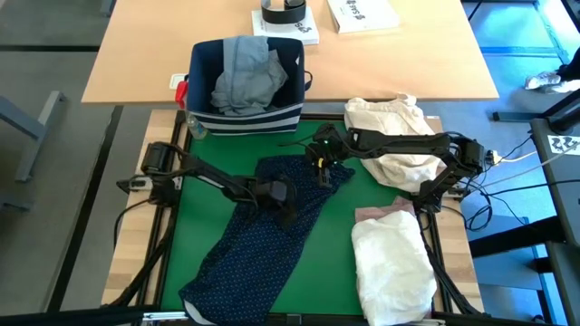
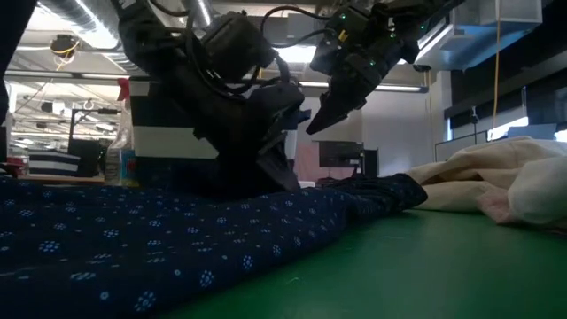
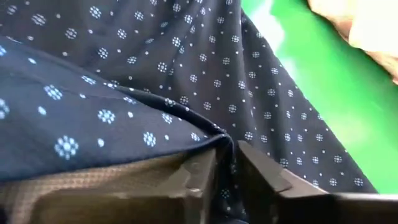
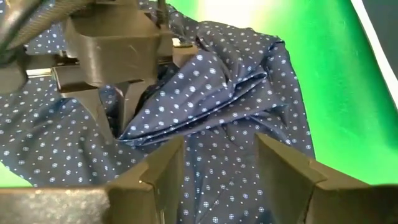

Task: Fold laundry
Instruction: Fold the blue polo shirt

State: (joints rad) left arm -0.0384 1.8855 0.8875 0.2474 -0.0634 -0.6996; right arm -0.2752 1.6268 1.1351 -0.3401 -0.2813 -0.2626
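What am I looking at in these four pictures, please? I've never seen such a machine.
Two dark robot arms work at a green table, filmed from above, from table height, and from a camera on each wrist. A navy dotted shirt lies spread out; the left gripper pinches a fold of it, while the right gripper hovers part open well above the cloth. White and pink garments lie to the right, a cream bundle behind them. Grey jeans sit in a striped bin.
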